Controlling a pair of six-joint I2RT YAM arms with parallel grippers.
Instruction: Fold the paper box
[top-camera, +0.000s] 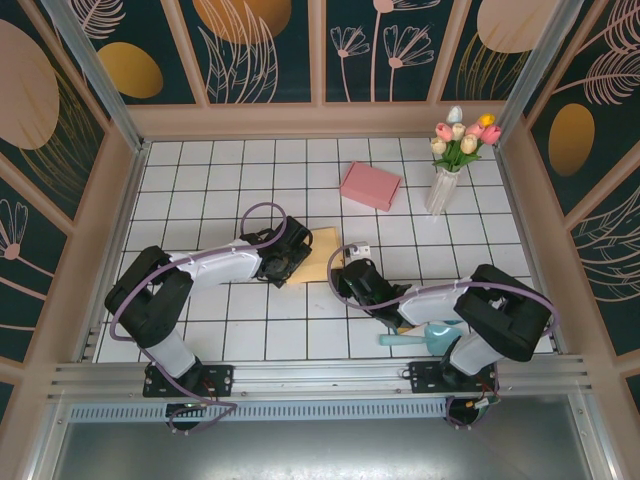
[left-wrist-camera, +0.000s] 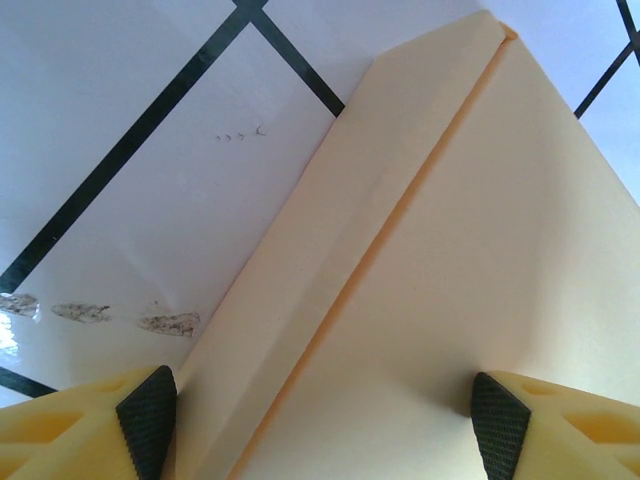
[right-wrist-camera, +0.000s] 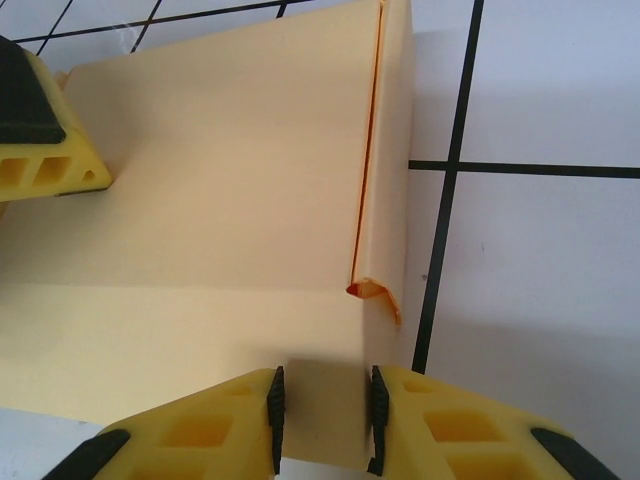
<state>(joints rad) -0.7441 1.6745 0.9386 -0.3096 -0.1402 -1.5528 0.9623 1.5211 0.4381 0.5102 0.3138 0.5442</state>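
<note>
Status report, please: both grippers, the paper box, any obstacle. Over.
Left gripper open, astride paper box. Right gripper narrow, box edge between jaws, grip unclear. Pink box and vase stand apart, not obstructing.

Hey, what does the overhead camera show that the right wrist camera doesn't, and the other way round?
Overhead adds the pink box, the vase of tulips, a teal tool by the right arm's base, and both arms whole. The right wrist view adds close detail: the right hand with pads either side of the cream paper box at its near edge, the folded side flap gaping at the corner, and the left hand's finger at the far left. Both show the paper box on the tiled table.
</note>
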